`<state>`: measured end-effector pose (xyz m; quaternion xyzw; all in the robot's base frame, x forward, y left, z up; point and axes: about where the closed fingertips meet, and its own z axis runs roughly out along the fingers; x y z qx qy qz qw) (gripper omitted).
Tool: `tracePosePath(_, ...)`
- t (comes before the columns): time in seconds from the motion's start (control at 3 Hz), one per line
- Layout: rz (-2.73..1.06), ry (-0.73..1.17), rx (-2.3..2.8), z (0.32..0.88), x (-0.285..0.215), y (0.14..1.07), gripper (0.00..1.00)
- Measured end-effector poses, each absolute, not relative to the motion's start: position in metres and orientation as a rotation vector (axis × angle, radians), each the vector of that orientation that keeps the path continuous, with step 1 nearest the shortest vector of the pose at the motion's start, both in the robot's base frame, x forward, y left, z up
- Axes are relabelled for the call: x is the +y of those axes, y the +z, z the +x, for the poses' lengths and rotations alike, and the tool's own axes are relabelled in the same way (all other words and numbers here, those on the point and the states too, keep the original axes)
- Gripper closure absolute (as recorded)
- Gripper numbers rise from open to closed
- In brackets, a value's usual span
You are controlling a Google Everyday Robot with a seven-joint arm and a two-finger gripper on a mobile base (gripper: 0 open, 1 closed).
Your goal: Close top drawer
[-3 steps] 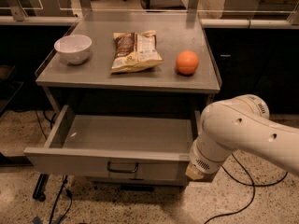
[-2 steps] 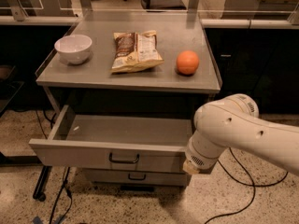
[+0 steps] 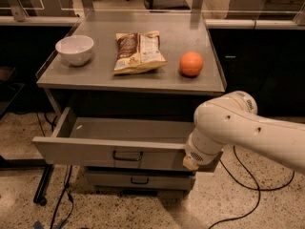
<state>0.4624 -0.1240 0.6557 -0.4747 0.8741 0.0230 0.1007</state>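
The top drawer (image 3: 95, 151) is a wide shallow grey metal drawer, pulled out and empty, with a small dark wire handle (image 3: 127, 156) at the centre of its front. My white arm comes in from the right. Its wrist end and gripper (image 3: 192, 162) sit against the right end of the drawer front. The fingers show as a small tan tip just below the wrist.
The grey cabinet top (image 3: 95, 75) holds a white bowl (image 3: 74, 49), a chip bag (image 3: 138, 51) and an orange (image 3: 191, 63). A lower drawer (image 3: 138, 179) sits shut beneath. Black cables (image 3: 62, 204) lie on the speckled floor. Dark cabinets stand to the right.
The open drawer has slid inward, showing less of its inside. My arm has moved with it, staying at the right end of the drawer front.
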Motion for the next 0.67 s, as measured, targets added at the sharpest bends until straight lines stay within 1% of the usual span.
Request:
tracePosePath(0.33, -1.403, 0.037, 2.570, 0.4779, -0.1224, 0.6658, 0.98)
tracePosePath(0.67, -1.403, 0.037, 2.570, 0.4779, -0.1224, 0.6658, 0.77)
